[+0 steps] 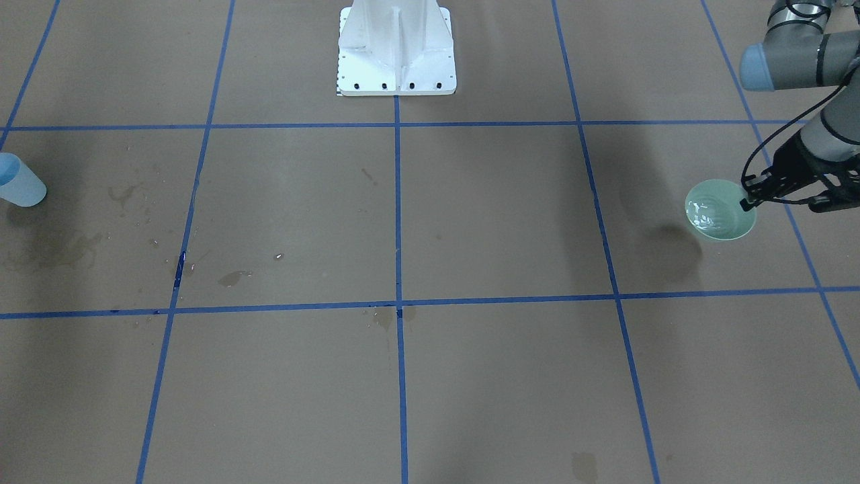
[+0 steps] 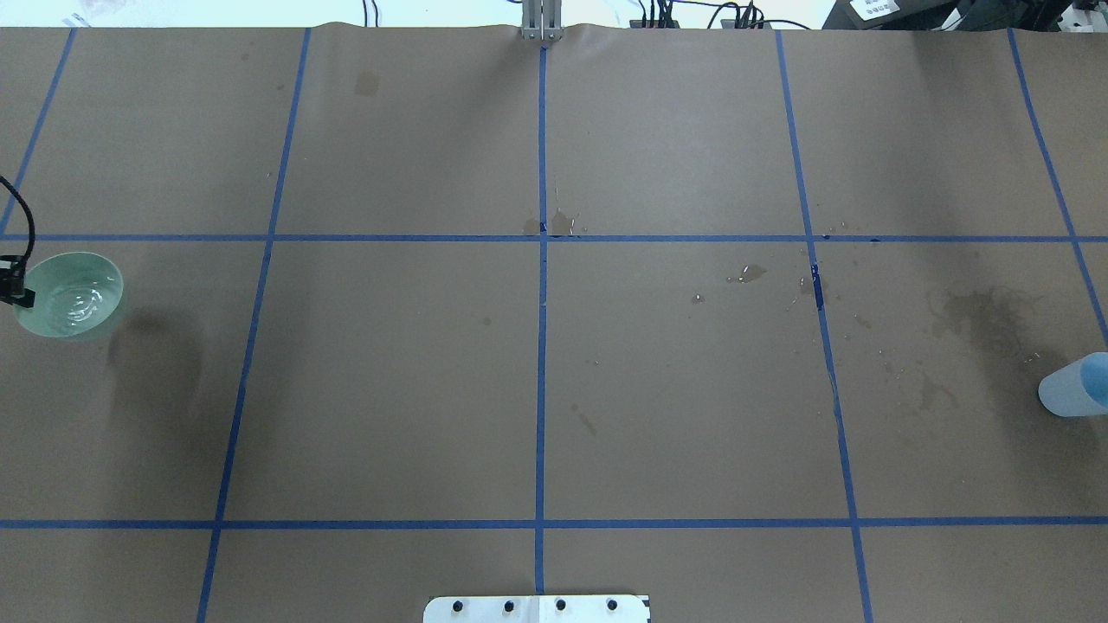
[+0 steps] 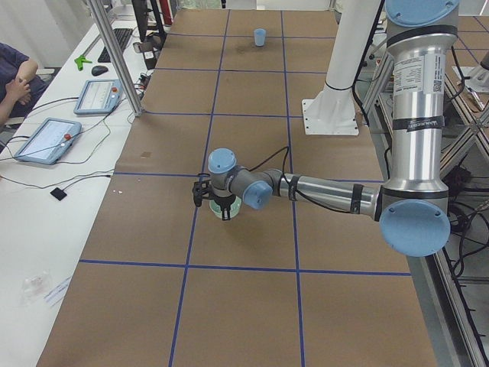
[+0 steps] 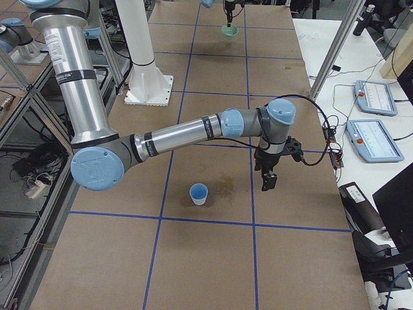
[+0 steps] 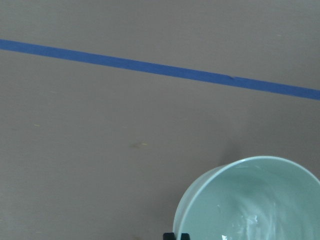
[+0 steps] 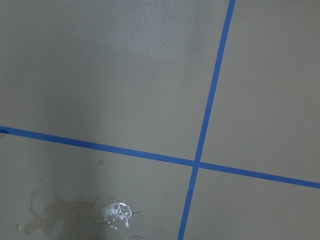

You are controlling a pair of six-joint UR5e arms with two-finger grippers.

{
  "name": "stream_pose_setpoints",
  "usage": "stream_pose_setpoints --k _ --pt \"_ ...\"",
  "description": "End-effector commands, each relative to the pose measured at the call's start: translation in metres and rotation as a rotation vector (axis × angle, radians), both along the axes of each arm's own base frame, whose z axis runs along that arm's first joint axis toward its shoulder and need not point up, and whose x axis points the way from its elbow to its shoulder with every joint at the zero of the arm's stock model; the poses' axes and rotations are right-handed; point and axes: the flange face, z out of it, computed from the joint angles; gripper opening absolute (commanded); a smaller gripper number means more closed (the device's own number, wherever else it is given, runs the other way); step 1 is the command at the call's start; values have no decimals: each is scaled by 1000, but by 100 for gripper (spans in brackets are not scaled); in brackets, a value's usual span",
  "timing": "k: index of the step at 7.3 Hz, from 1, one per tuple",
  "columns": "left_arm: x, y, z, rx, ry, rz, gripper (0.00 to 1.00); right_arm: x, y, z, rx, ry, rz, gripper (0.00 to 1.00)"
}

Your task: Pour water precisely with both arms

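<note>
Left claw (image 1: 748, 201) clamped on 1 green bowl (image 1: 736, 227) rim, water (image 1: 707, 214) inside | right claw (image 4: 267, 181): cannot tell | 1 blue cup (image 2: 1073, 391)

1. I see a table (image 2: 389, 389) covered in brown paper, with blue tape (image 2: 542, 346) lines forming a grid.
2. White pedestal (image 1: 396, 54) sits at the robot's edge, on the middle tape line, with dark bolts along its rim.
3. Blue cup (image 1: 20, 180) stands upright at the robot's right end, near a dark blotchy stain (image 2: 978, 311).
4. Small wet spots (image 2: 749, 274) lie right of centre.
5. Right wrist view: wet patch (image 6: 80, 215) with glinting droplets near a tape crossing.
</note>
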Motion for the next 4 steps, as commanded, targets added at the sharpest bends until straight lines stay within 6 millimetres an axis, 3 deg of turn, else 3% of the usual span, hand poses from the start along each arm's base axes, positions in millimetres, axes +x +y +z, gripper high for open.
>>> stream_pose_setpoints --k 1,3,4 --pt "-44 8 52 -2 -12 38 0 0 0 -1 3 0 1 99" --pt "-58 27 112 1 27 44 0 -1 0 0 0 1 -1 99" --pt "-59 29 127 8 32 36 0 -1 0 -1 2 0 -1 99"
